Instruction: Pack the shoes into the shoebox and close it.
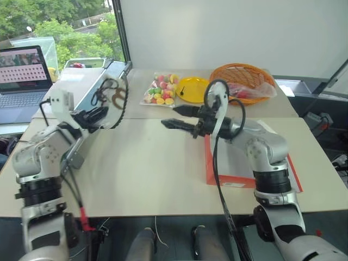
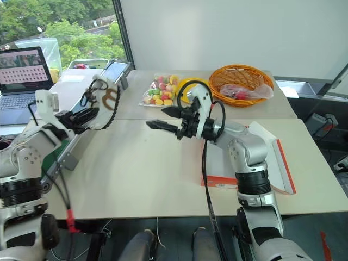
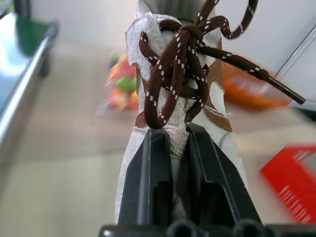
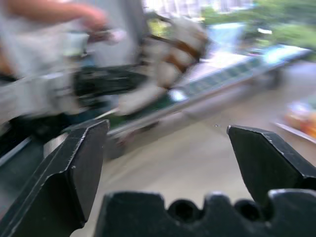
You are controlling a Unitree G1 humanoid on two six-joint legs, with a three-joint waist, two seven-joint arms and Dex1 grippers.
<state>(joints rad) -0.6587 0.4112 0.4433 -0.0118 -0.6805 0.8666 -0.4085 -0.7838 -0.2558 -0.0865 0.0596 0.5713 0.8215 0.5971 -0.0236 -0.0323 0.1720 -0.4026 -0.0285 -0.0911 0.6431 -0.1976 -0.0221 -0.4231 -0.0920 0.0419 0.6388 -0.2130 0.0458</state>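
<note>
Right wrist view: blurred shoe [image 4: 170, 64].

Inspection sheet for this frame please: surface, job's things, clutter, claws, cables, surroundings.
Surface: beige table, mostly bare at the front.
Job's things: one shoe, off-white with brown laces, held up above the table's left side; shoebox lies open at the right, partly behind the right arm; second shoe: nothing seen.
Clutter: bag of coloured sweets, yellow plate, orange wicker basket at the far side.
Claws: left claw shut on the shoe; right claw open, empty, pointing toward the shoe.
Cables: black cable hanging along the right arm; red cable at the left arm.
Surroundings: laptop on the left, window with trees behind.
</note>
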